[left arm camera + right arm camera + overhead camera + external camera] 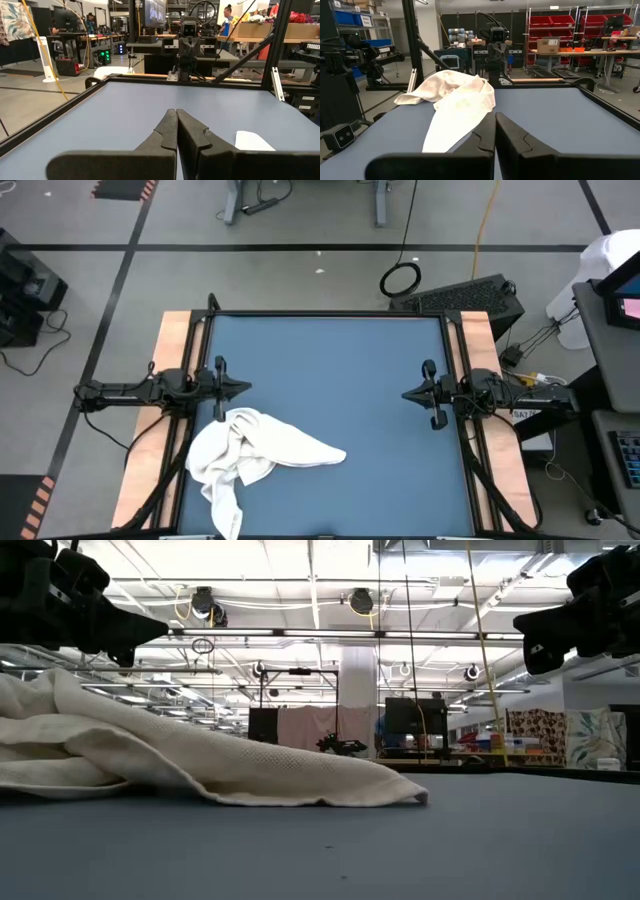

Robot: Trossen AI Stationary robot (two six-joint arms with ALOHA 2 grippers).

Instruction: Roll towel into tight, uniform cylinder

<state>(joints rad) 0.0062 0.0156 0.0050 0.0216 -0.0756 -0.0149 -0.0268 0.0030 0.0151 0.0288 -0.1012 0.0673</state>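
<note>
Lower left of the high view — towel point(258, 456) lies crumpled on the blue mat point(340, 370). Left gripper point(243, 388) and right gripper point(408, 394) both pressed together, holding nothing. We should spread it flat first — square edges, then roll evenly.

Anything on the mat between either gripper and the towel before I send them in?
Nothing visible. The towel lies crumpled on the blue mat, just below the shut left gripper. Only bare mat lies between it and the shut right gripper.
</note>
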